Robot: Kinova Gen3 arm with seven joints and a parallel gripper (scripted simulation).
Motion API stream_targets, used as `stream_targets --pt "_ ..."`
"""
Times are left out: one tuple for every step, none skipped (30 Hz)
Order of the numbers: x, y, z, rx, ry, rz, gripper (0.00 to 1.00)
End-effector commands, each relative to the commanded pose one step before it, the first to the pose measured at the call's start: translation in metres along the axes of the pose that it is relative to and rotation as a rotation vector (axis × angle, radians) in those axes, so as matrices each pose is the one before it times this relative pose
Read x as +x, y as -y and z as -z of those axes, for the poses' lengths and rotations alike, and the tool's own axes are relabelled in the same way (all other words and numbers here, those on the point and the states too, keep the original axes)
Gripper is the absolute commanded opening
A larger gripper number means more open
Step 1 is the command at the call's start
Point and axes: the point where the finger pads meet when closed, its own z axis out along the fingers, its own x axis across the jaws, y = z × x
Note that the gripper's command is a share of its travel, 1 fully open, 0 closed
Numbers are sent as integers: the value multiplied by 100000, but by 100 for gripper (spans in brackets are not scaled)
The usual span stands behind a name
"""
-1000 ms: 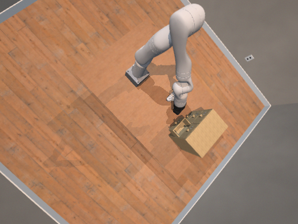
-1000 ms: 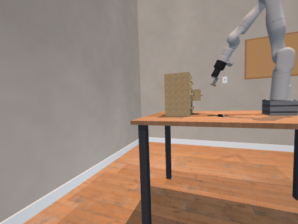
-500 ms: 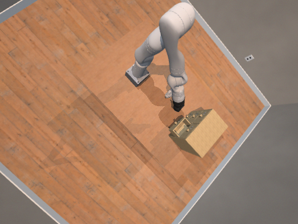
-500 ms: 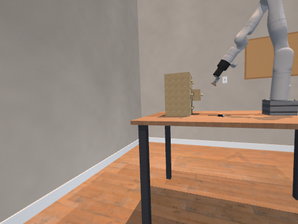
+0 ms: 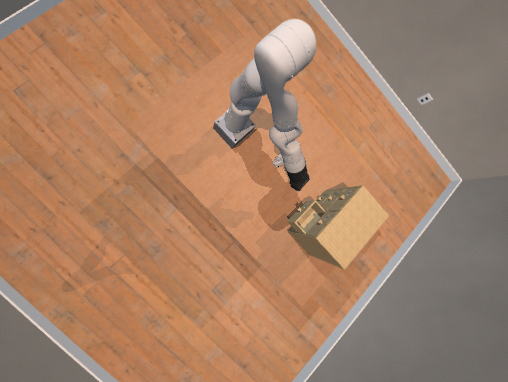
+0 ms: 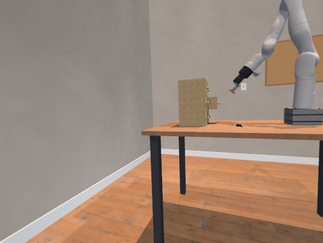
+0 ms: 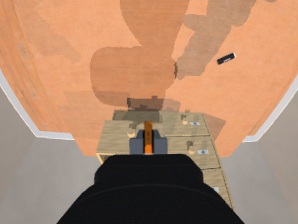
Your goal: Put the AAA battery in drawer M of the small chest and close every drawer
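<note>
My gripper [image 5: 299, 187] [image 6: 234, 89] [image 7: 148, 137] is shut on a slim orange AAA battery [image 6: 232, 91] [image 7: 147, 131], which sticks out past the fingertips. It hangs in the air in front of the small wooden chest [image 5: 350, 227] [image 6: 191, 102] [image 7: 200, 145], below the level of its top and a little away from its front. One middle drawer [image 5: 306, 218] [image 6: 213, 102] [image 7: 116, 137] is pulled partly out; the other drawers sit in. I cannot read the drawer marks.
A small black object [image 6: 239, 125] [image 7: 226, 58] lies on the table [image 6: 254, 131] [image 7: 60, 60] between the chest and the arm's base [image 5: 234, 131] [image 6: 303, 116]. The chest stands near the table's corner, close to its edges.
</note>
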Motion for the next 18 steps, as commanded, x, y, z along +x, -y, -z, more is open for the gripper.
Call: stream_targets --pt "-1034 624 40 98 875 -2714 24" --pt "29 -2 12 -228 -98 -23 24" --pt "23 -2 10 -177 -78 -18 24" --pt "18 -1 7 -131 -59 -14 24" --pt "12 -1 5 -90 -41 -10 24" --pt "8 -1 3 -56 -26 -6 24" --pt "4 0 2 -30 -14 -3 24" --pt "2 0 1 -11 -5 -1 24" --pt "0 0 0 -2 -1 0 24" --pt "0 -1 -1 -1 0 -1 24" --pt "0 0 0 0 0 0 24" --pt "0 0 0 0 0 0 24" --pt "0 -4 -4 -5 -3 -3 24" --pt "0 -11 -10 -14 -9 -9 24" --pt "0 -20 -19 -26 -16 -17 24" --pt "0 -32 -30 -42 -26 -28 24" --pt "0 -46 -43 -61 -37 -40 24" --pt "-1 -62 -59 -82 -50 -54 24"
